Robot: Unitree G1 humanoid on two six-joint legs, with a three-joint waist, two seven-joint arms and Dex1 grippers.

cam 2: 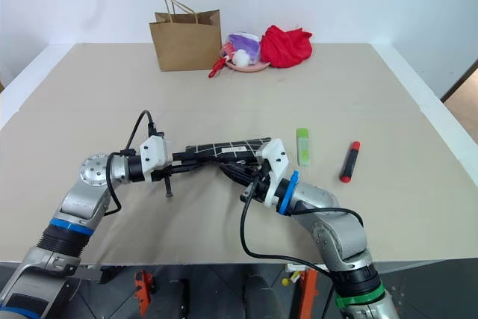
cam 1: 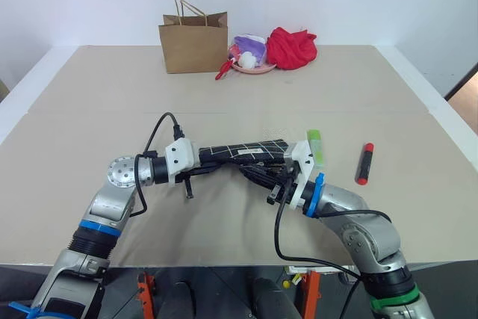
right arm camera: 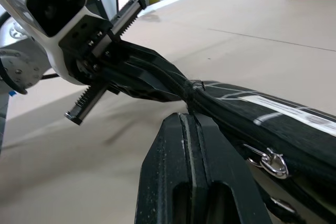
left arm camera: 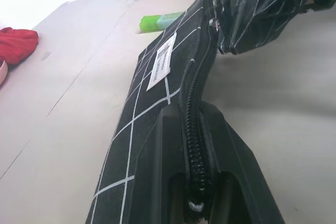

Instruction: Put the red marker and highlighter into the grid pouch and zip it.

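The left end effector [cam 1: 196, 167] is clenched on one end of the grid pouch [cam 1: 243, 151], its two black fingers [left arm camera: 173, 145] pressed on either side of the zipper edge. The pouch stretches away from it toward the other arm, held just above the table [cam 1: 89, 117], with its white label [left arm camera: 164, 61] facing up on the gridded side. Near the pouch's middle the right end effector [cam 1: 263, 173] is closed flat, finger against finger; its tips sit at the zipper edge beside a small metal ring [right arm camera: 269, 161], though whether they pinch the fabric or the pull cannot be told. Just beyond the right end effector, on the side away from the left one, the highlighter [cam 1: 316, 146] lies flat on the table. Farther out the same way, well apart from both end effectors, lies the red marker [cam 1: 364, 163]. Far ahead of both, at the table's back edge, stand a brown paper bag [cam 1: 193, 40], a pink dish [cam 1: 252, 54] of soft things and a red cloth bundle [cam 1: 291, 47].
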